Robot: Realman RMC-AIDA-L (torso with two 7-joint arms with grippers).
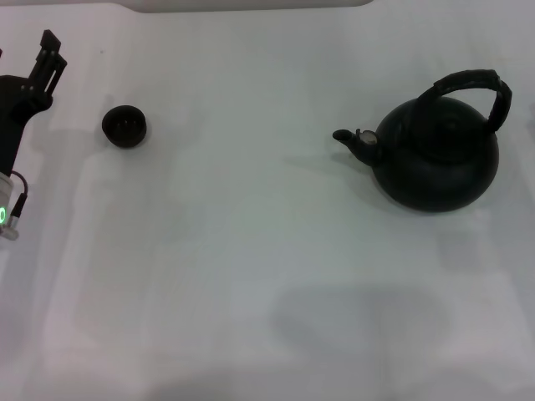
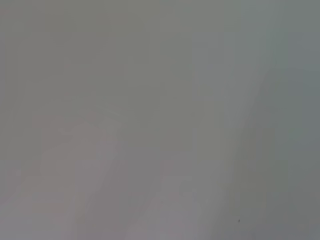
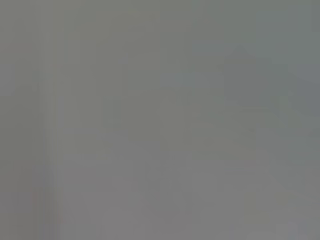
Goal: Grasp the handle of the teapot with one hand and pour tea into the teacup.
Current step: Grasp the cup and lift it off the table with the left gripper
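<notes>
The black teapot (image 1: 439,159) stands upright on the white table at the right of the head view, its short spout pointing left. Its thick ribbed handle (image 1: 475,85) arches over the lid. The tiny black teacup (image 1: 125,126) stands far to the left, well apart from the teapot. No tea stream shows. My left gripper (image 1: 48,52) is at the far left edge, left of the teacup and apart from it, holding nothing. My right gripper is out of view. Both wrist views show only plain grey surface.
The white table (image 1: 251,251) spreads between the teacup and the teapot. A pale rim runs along the far edge at the top of the head view (image 1: 251,5).
</notes>
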